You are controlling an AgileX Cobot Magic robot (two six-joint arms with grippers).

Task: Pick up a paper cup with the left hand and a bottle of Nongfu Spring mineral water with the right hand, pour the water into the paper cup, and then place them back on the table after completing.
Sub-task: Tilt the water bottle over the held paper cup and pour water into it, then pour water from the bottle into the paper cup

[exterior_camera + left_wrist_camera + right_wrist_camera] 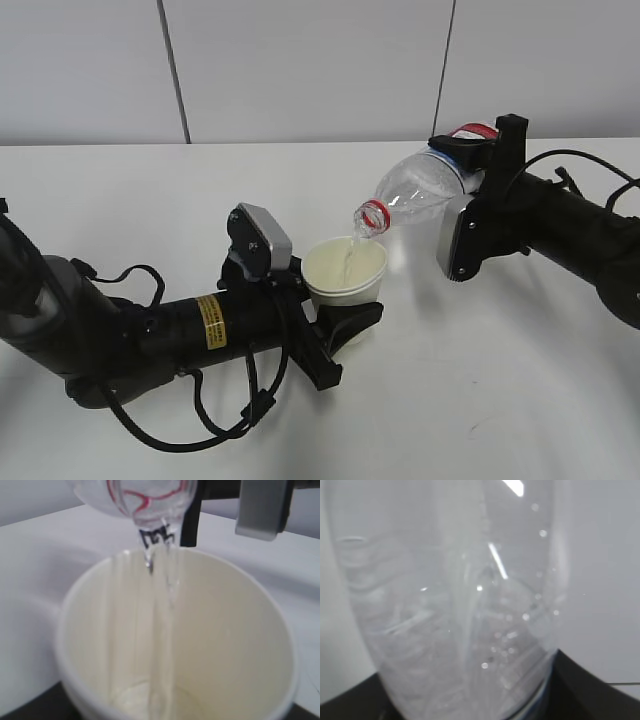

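My left gripper (345,330), black and forked, is clamped around the lower wall of the cream-white paper cup (346,272), holding it upright just above the plain white worktop (480,400). In my left wrist view the cup's wide round rim (90,580) fills the picture; a thin stream of clear colourless water (162,630) runs down inside it and a shallow pool lies at the bottom (150,700). The rest of the inner wall looks dry and pale.

Just above the cup's rim hangs the red-ringed mouth (373,217) of the clear plastic water bottle (420,190), tilted neck-down toward the cup, apart from the rim. My right gripper (480,150), black with a silver-grey block beside it, grasps the bottle at its base end, where a red and blue label band shows. In my right wrist view the bottle's transparent ribbed wall (455,610) stands close before the lens, dotted with small droplets; how much water remains inside I cannot tell.
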